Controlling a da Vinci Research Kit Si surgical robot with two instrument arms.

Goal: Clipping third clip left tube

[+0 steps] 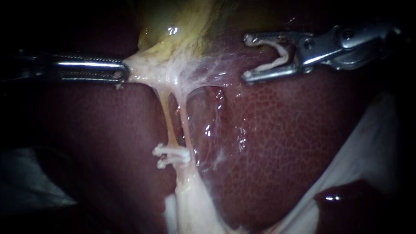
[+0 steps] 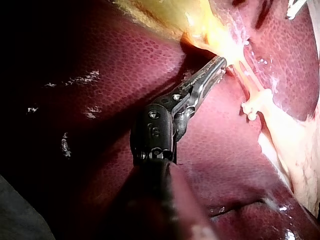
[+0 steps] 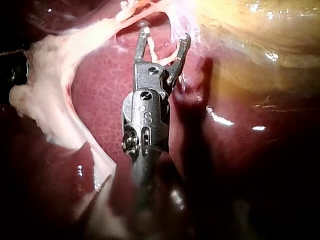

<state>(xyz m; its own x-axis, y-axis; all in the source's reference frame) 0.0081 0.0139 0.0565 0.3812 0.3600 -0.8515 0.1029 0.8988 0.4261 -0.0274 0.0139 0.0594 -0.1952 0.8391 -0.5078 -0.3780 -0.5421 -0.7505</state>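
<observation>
my left instrument clenches gallbladder tissue while my right instrument, end effector grasping a clip, hangs seemingly short of the left tube it must straddle.

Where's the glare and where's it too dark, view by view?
Endoscope view: glints on gallbladder, corners black. Left wrist view: hotspot where left instrument grips gallbladder, liver dark beside it. Right wrist view: right instrument, holding a clip, shadows the liver.

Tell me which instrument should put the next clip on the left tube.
Right. The right instrument holds a white clip in its jaws, clear of tissue; the left instrument is shut on the tissue, stretching the left tube.
</observation>
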